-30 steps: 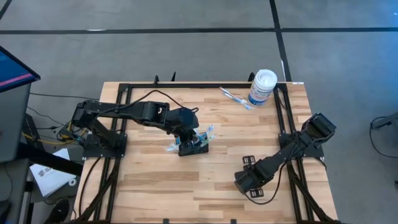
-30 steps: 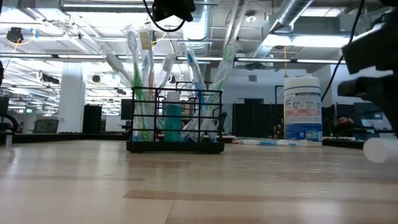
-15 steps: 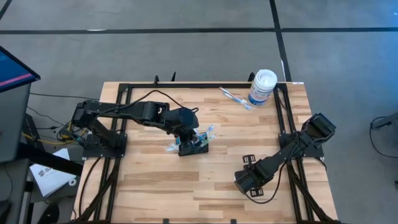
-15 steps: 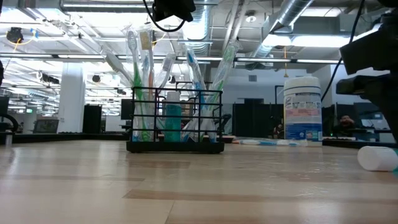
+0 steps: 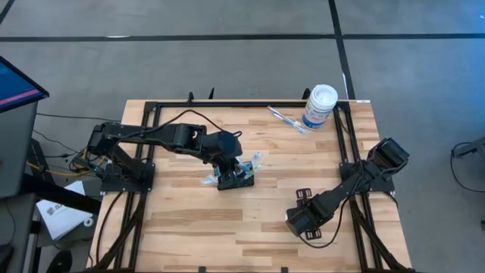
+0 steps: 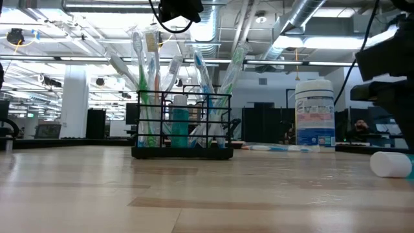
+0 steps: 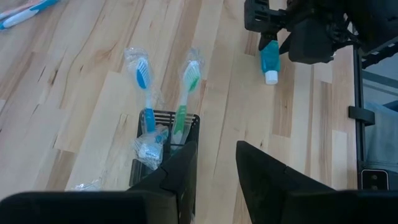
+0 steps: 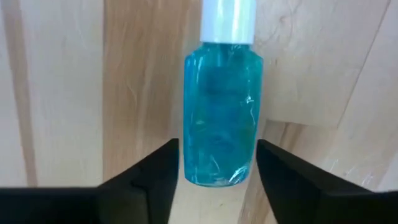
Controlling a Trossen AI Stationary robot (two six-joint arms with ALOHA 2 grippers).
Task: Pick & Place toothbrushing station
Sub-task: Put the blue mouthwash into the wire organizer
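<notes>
We see the left gripper (image 5: 227, 168) well above the toothbrushing station (image 5: 236, 177) near table centre, fingers (image 7: 180, 171) slightly spread. At five o'clock from it, well apart, the right gripper (image 5: 298, 225) sits low, jaws spread around a blue bottle (image 8: 221, 118) lying flat.

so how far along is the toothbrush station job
Done: toothbrushes stand in the black wire-mesh holder mid-table. In hand: the right gripper sits open astride the blue bottle lying on the table; the left gripper hovers open over the holder. Left: bottle not yet lifted or placed.
</notes>
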